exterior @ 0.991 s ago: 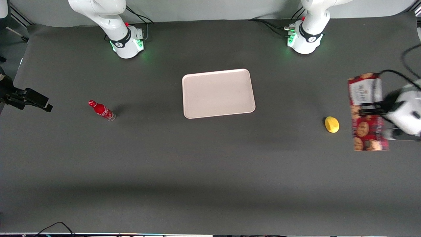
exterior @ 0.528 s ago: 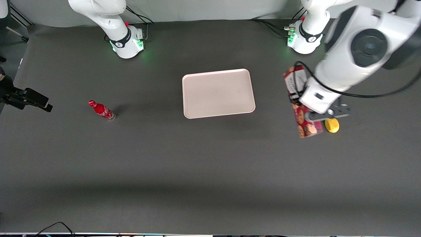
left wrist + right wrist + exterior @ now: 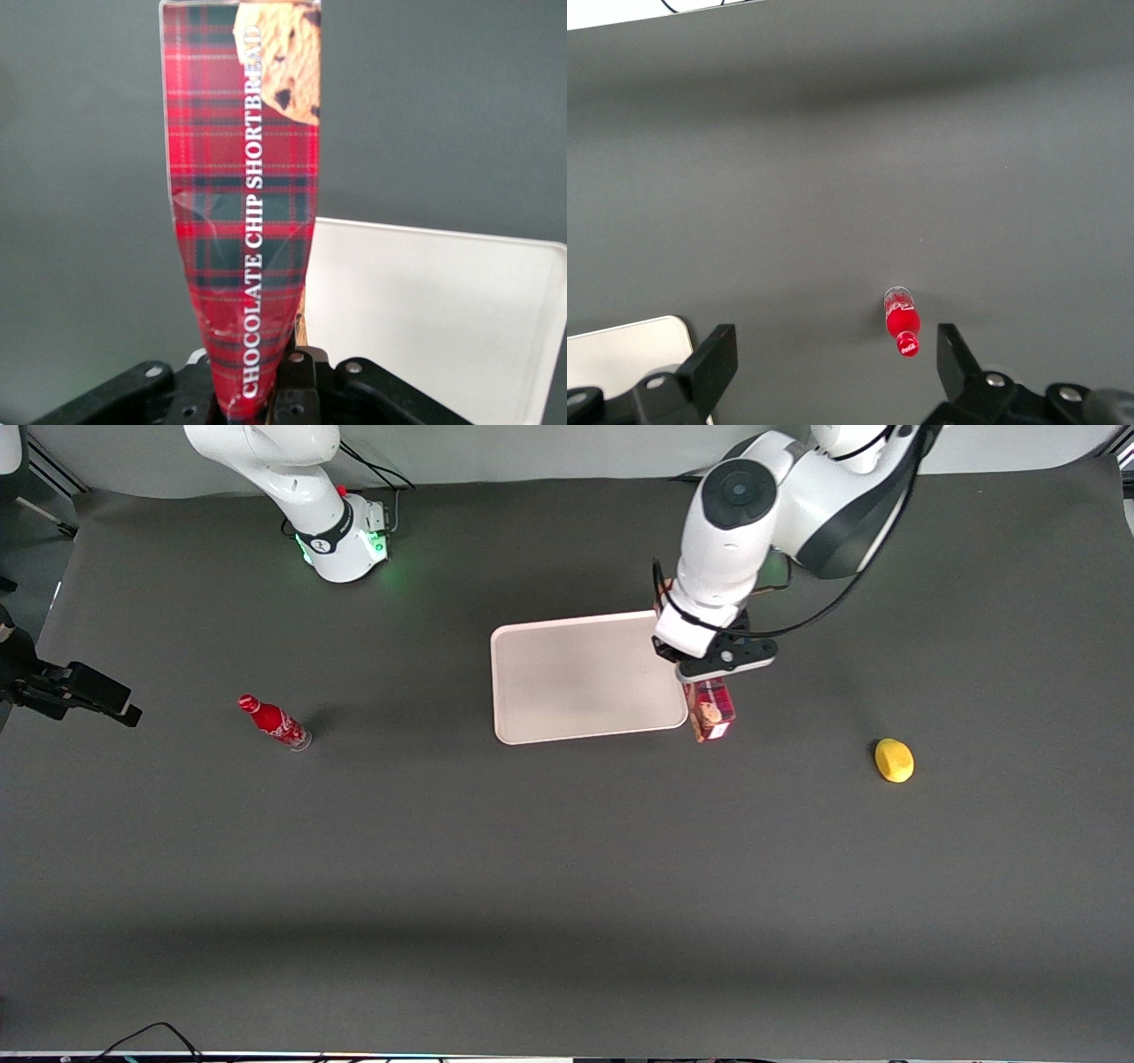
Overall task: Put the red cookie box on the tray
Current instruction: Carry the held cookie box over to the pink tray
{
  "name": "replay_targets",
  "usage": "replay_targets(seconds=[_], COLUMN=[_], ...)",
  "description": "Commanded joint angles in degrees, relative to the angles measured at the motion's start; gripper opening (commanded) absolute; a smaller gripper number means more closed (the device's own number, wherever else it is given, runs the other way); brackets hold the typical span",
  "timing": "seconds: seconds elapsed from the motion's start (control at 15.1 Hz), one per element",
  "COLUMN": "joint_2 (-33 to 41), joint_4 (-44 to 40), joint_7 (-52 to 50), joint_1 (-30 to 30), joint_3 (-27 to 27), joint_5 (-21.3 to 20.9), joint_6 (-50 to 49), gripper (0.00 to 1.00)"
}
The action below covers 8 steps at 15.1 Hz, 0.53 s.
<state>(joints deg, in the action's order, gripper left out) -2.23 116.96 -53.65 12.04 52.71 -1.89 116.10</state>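
Note:
My left gripper point(image 3: 714, 662) is shut on the red cookie box point(image 3: 711, 710), a narrow plaid carton printed with cookies. In the front view, box and gripper hang just off the pale tray point(image 3: 576, 677), at the rim that faces the working arm's end of the table, by the corner nearer the camera. In the left wrist view the red cookie box point(image 3: 246, 221) sticks out lengthwise from the gripper point(image 3: 264, 390), its fingers pressed on the carton's two sides. The tray point(image 3: 434, 310) lies below and beside it, and most of the box is over dark table.
A yellow lemon-like fruit point(image 3: 894, 760) lies toward the working arm's end of the table. A red soda bottle point(image 3: 273, 722) lies toward the parked arm's end, with the bottle point(image 3: 902, 324) also in the right wrist view. Both arm bases stand farther from the camera.
The left arm has swung from the working arm's end of the table, past the yellow fruit, up to the tray's edge, carrying the box in its shut gripper throughout.

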Motion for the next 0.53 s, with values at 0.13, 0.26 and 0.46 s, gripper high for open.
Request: replay_targets(seconds=[0.13, 0.26, 0.46], joint_2=[2.1, 0.2, -2.9], joint_4=[11.5, 12.9, 14.2], joint_7=[-0.4, -0.3, -1.1], joint_1=[-1.5, -1.8, -2.1], joint_3=[1.8, 1.9, 1.9], joint_5=[0.0, -1.5, -1.9], joint_6=[14.7, 16.7, 18.0], gripper=[0.00, 0.00, 0.00])
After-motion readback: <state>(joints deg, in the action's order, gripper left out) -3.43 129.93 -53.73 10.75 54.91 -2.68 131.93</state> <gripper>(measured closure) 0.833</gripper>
